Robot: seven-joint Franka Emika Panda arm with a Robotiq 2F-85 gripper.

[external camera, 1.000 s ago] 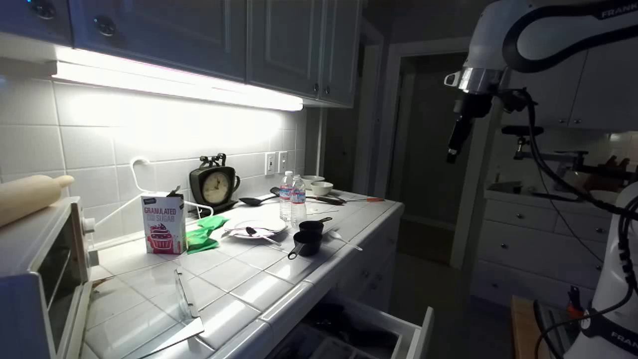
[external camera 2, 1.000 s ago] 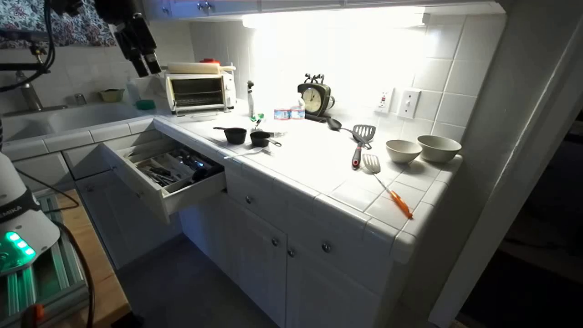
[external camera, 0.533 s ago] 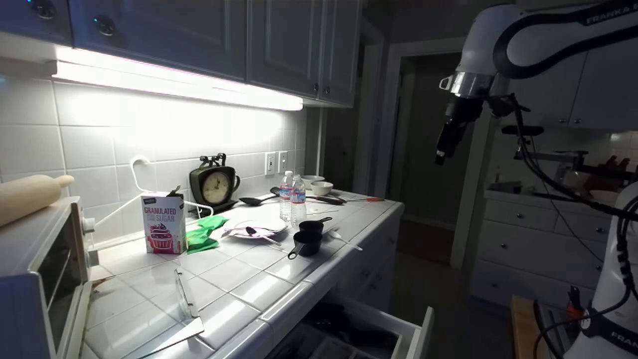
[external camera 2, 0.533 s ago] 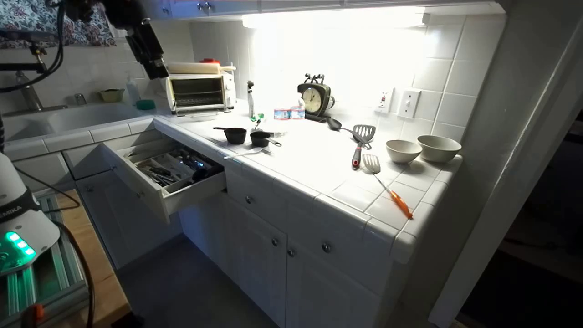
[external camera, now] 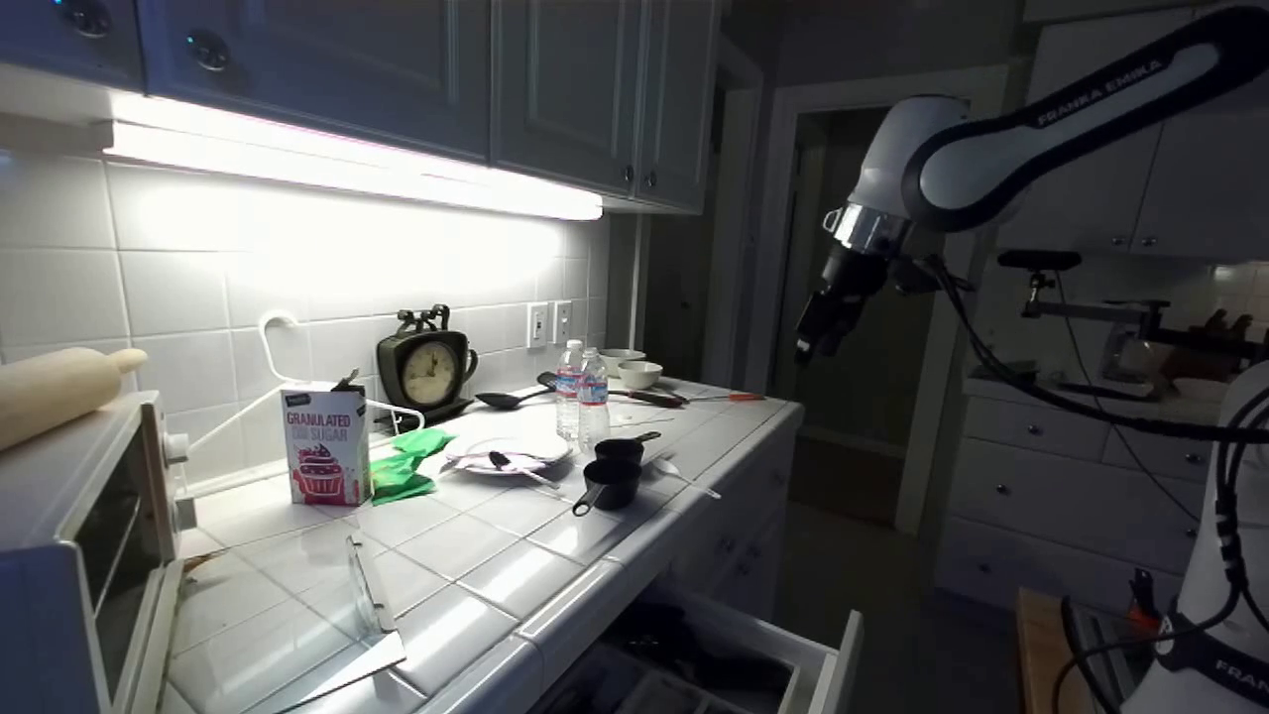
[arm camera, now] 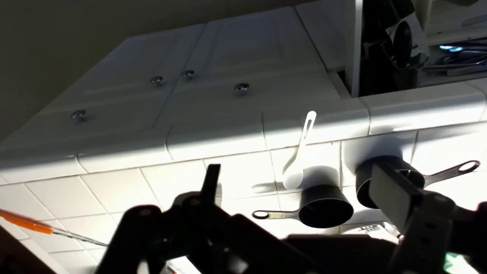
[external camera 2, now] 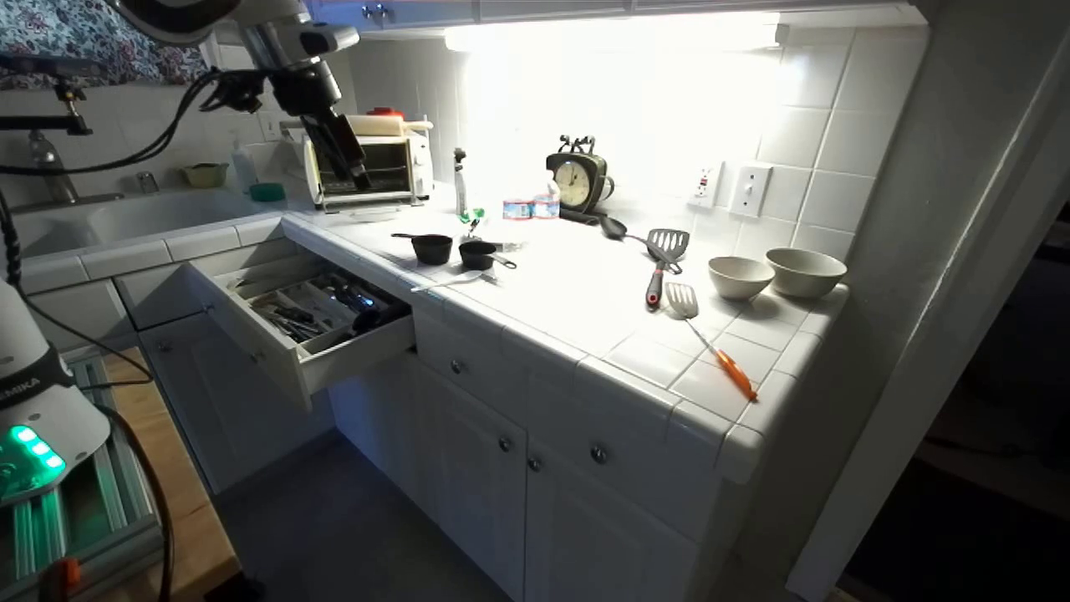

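My gripper (arm camera: 302,186) is open and empty in the wrist view, its fingers wide apart. In both exterior views the gripper (external camera: 808,342) (external camera 2: 358,177) hangs in the air, tilted down, touching nothing. Between the fingers in the wrist view, beyond them on the counter, are a black measuring cup (arm camera: 321,194) and a white spoon (arm camera: 296,173). A larger black cup (arm camera: 363,177) is partly hidden behind the right finger. In an exterior view both cups (external camera: 617,483) (external camera: 621,450) stand upright near the counter edge beside the spoon (external camera: 694,480).
An open drawer (external camera 2: 351,365) with utensils juts from the counter. Two bottles (external camera: 568,402), a plate (external camera: 506,451), a sugar box (external camera: 322,451) and a clock (external camera: 428,369) stand farther back. Two bowls (external camera 2: 740,280) and an orange-handled spatula (external camera 2: 736,374) lie toward one end. A toaster oven (external camera 2: 420,171) is opposite.
My arm has reached out and down: the gripper moved left and lower in an exterior view, right and lower in an exterior view from elsewhere. The counter objects and drawer have not moved.
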